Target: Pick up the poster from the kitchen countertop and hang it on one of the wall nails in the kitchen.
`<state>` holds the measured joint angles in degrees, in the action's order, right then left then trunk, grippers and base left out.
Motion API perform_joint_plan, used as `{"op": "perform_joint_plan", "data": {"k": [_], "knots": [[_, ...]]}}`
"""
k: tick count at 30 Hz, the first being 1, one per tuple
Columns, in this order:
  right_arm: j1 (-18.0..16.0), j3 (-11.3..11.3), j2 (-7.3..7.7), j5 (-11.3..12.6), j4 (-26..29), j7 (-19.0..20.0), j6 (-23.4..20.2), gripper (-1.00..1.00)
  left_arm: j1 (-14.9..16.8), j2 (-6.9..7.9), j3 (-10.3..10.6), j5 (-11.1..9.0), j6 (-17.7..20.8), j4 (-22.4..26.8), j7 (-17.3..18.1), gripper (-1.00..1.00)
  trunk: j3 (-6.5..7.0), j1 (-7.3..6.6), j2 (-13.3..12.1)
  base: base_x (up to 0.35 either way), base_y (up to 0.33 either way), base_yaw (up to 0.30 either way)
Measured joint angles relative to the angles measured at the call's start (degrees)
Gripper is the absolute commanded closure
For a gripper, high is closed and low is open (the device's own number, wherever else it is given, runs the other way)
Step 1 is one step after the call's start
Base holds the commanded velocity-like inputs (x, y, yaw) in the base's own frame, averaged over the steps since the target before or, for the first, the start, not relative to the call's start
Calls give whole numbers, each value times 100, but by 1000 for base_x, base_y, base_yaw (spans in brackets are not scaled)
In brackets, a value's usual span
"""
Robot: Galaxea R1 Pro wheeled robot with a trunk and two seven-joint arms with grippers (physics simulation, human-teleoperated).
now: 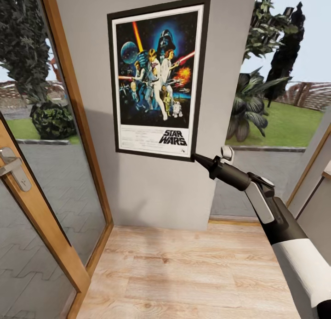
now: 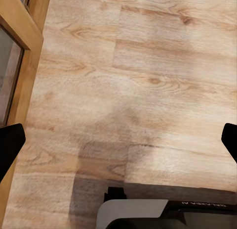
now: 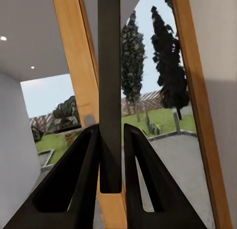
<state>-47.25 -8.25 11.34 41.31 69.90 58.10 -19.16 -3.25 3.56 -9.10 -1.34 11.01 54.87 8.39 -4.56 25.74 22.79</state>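
Pale wooden floor [image 1: 193,273] lies nearest, and in the left wrist view the same planks fill the space between the two dark fingertips [image 2: 10,145] of the left gripper [image 2: 118,142], which stand wide apart at the picture's edges and hold nothing. Part of the robot's white and black base [image 2: 148,214] is cut off below them.

On the right, the right arm [image 1: 285,227] reaches up and forward to the left, from its white sleeve to the black wrist. The right gripper [image 1: 196,158] pinches the lower right corner of the poster [image 1: 158,77]. In the right wrist view the two black fingers [image 3: 81,184] are closed on the thin dark edge of the frame [image 3: 109,90], seen end-on.

The poster is held out in front of the grey wall [image 1: 151,190], upright. Any nail behind it is hidden.

Farther left stands a glass door with a wooden frame [image 1: 78,107] and metal handle [image 1: 11,165]; outside are grass and trees.
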Motion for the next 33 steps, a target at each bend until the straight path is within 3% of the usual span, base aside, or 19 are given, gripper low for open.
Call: {"op": "perform_joint_plan", "data": {"k": [20,33], "knots": [[-6,2,-3,1,-1,43,-7,100,0,4,0,3,0,0,0,-100,0,0,0,0,0,0],[2,1,2,5,-5,373,132,100,0,6,0,2,0,0,0,-100,0,0,0,0,0,0]]}}
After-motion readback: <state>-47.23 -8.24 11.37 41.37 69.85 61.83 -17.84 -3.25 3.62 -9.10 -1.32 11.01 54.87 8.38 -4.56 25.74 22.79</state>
